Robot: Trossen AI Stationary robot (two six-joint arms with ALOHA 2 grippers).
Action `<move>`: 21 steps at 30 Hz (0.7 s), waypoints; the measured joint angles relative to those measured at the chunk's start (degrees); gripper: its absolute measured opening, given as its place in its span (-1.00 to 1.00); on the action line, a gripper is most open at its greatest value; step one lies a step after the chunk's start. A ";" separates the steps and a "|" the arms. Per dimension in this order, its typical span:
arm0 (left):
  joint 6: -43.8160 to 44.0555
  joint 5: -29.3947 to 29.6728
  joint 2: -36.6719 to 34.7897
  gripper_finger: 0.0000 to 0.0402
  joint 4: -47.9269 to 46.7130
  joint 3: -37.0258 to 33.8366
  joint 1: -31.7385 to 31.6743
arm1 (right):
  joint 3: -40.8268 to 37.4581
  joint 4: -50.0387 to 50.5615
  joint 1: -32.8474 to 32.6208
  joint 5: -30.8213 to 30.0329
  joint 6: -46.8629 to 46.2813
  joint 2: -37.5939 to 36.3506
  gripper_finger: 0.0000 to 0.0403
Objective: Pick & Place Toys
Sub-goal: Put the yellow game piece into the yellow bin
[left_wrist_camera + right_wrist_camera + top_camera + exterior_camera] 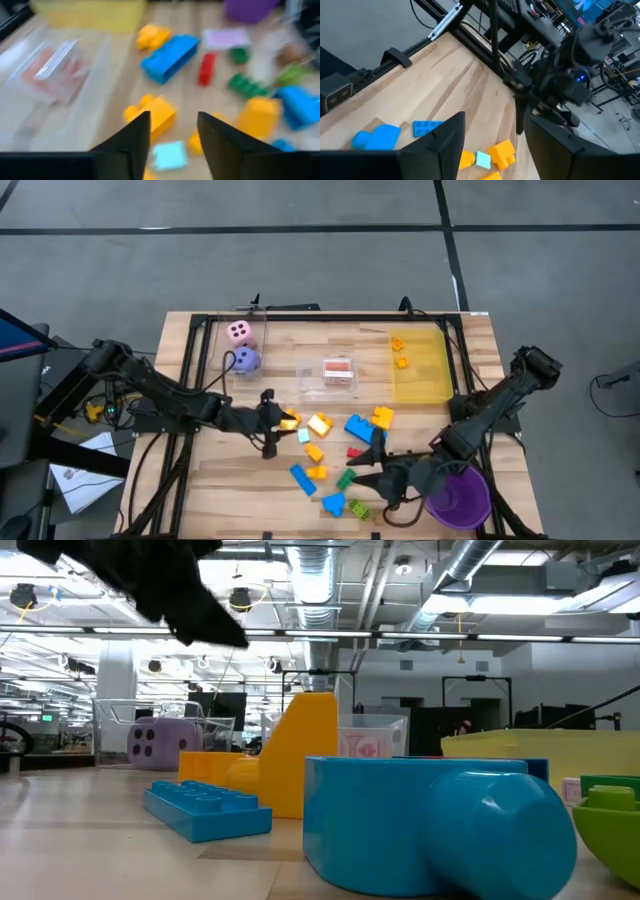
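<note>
Bare wood borders scattered bricks; both end effectors, left and right, gape empty.

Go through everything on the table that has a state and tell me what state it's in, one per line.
Left gripper: open, empty, over the bricks.
Right gripper: open, empty, beside the purple cup.
Purple cup: upright, looks empty.
Yellow bin: two orange bricks inside.
Clear bin: holds both dice.
Small clear box: holds cards.
</note>
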State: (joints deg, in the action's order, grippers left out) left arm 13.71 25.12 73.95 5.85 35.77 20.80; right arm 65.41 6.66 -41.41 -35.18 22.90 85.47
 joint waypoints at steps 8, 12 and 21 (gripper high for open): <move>0.22 1.37 7.55 0.44 -0.79 0.00 -3.03 | 0.00 0.71 -0.20 0.00 0.00 0.00 -0.03; 0.26 -2.47 11.47 0.63 -0.46 -0.02 -5.59 | 0.00 0.85 -0.20 0.00 -0.02 0.00 -0.03; 1.61 -4.12 15.48 0.66 -1.29 -0.02 -10.17 | 0.00 2.61 -0.20 -0.24 -1.53 0.00 -0.03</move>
State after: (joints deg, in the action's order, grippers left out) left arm 15.32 21.00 89.44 4.56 35.75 10.62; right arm 65.41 9.28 -41.60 -35.42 21.37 85.47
